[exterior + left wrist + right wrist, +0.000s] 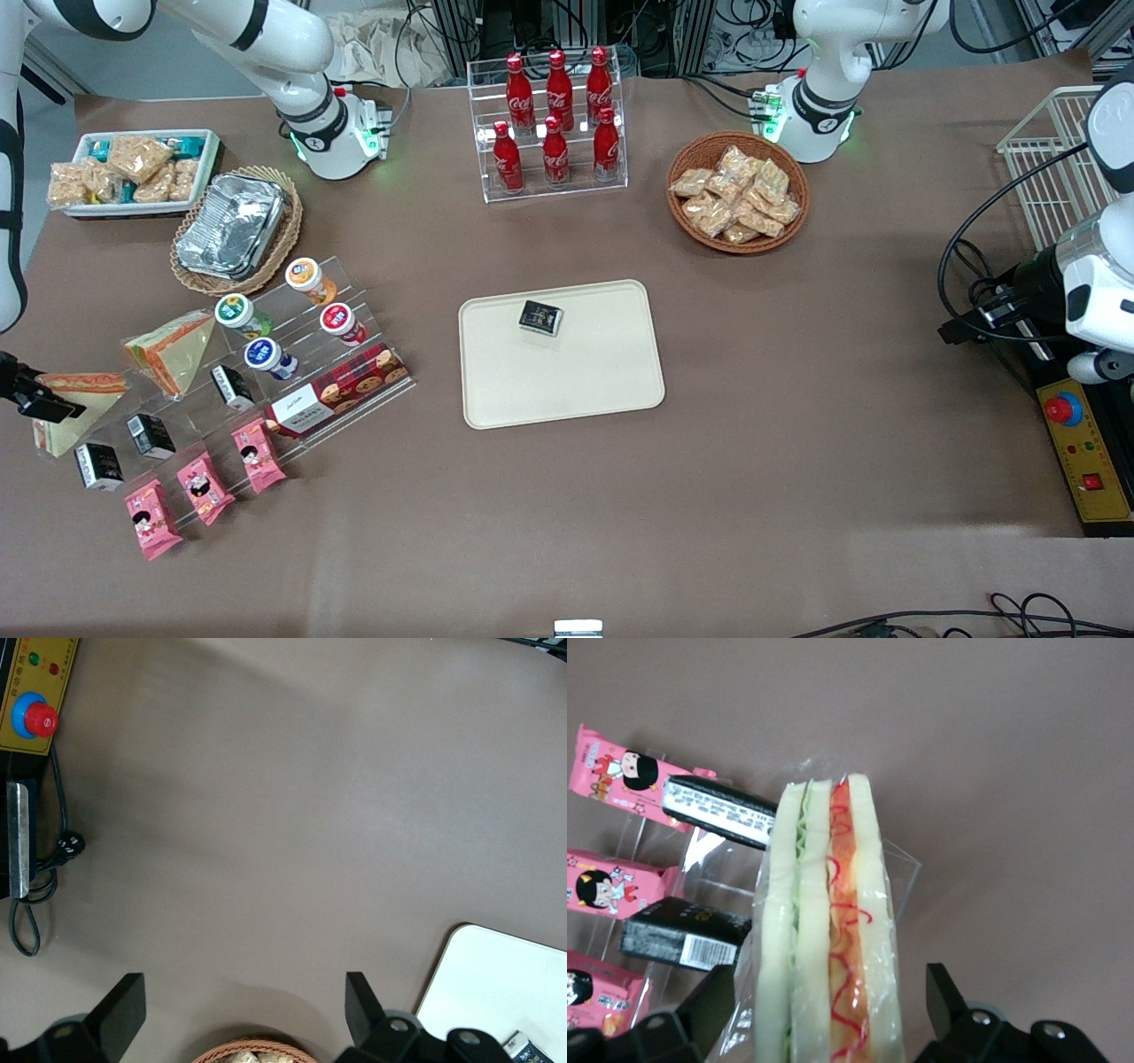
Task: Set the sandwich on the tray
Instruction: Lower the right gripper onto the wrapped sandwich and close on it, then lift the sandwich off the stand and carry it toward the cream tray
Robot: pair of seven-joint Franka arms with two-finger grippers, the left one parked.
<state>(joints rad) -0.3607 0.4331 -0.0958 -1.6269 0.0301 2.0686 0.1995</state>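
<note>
Brown cloth covers the whole table (797,461). At the working arm's end of it, the sandwich (75,409) stands at the edge of a clear stepped display rack (266,372), its orange-red filling edge turned up and its pale bread face sloping down toward the front camera. In the right wrist view the sandwich (828,930) fills the space between the two dark fingers (700,1005), which sit on either side of its wrapped faces; they only flank the wrap and do not press it. The gripper (40,399) reaches in from the table's edge and nears the sandwich at its filling end.

Just beside it on the rack lies a second wedge (173,350) with a wide orange band across its face. Black packets (151,434) and pink snack packs (204,487) line the steps nearest the front camera, with round-lidded cups (266,328) higher up and a cookie box (341,390) on the same step as the pink packs.

The tray (567,381) lies well apart from the sandwich, at the middle of the table, carrying only a small dark packet (541,317). Farther from the front camera stand a rack of red bottles (555,124), a wicker basket of snacks (738,192), a basket holding foil containers (235,226) and a white dish of snack packets (133,173).
</note>
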